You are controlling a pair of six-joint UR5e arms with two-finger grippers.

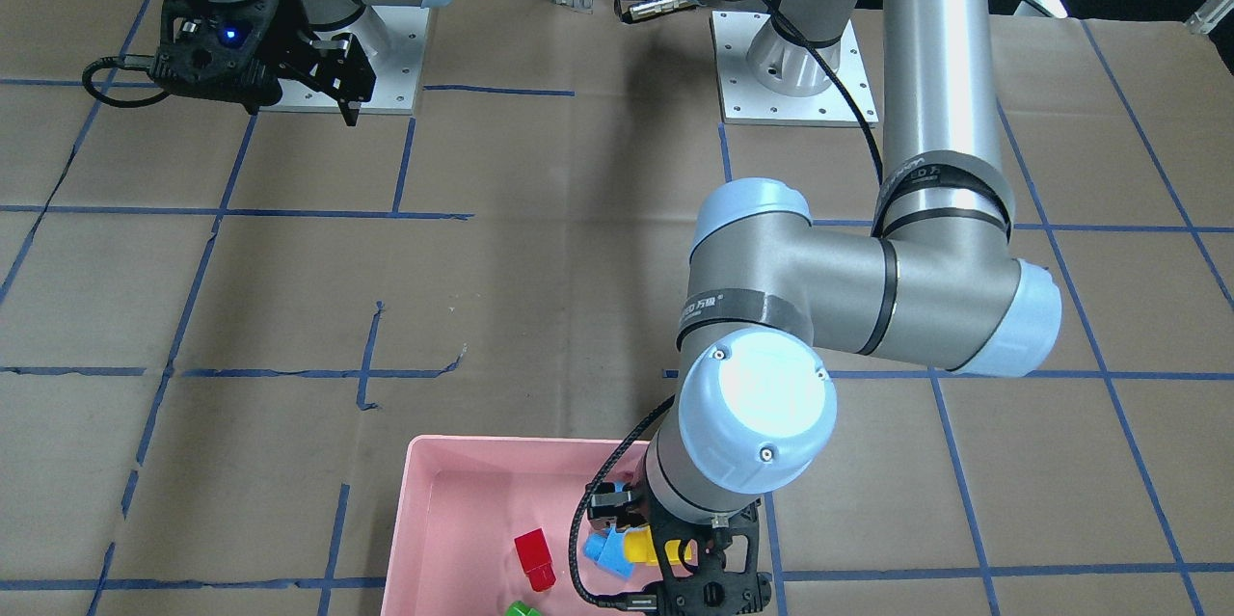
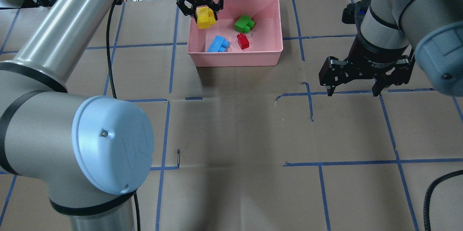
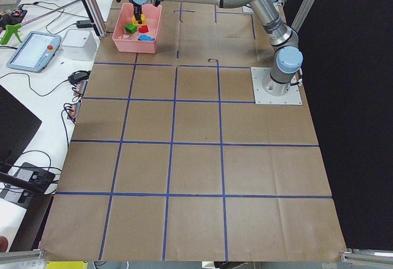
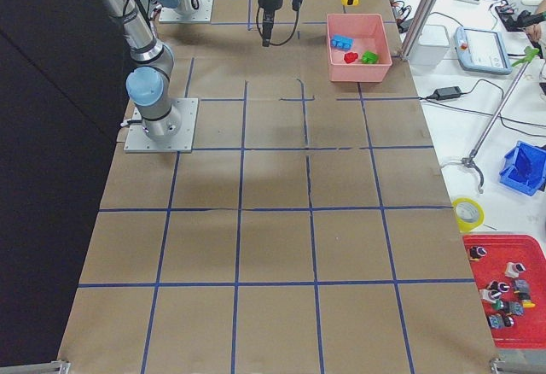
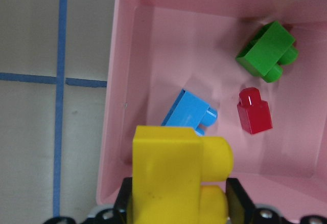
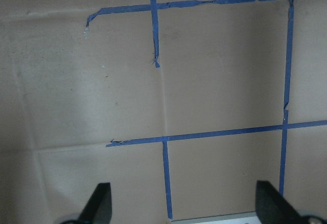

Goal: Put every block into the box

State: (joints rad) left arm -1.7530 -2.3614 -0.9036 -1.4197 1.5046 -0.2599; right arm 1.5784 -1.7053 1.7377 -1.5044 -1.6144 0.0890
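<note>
- The left gripper (image 2: 202, 13), at the top centre of the overhead view, pinches the yellow brick (image 2: 205, 17) between its fingers, above the upper left corner of the pink tray (image 2: 235, 59).
- Three bricks lie apart on the tray floor: the blue brick (image 2: 217, 44) at lower left, the red brick (image 2: 243, 41) just right of it, and the green brick (image 2: 244, 24) above the red one.
- The right gripper (image 2: 352, 92) hangs at the right of that view over the brown paper table cover (image 2: 235, 133), its fingers spread wide and holding nothing.
</note>
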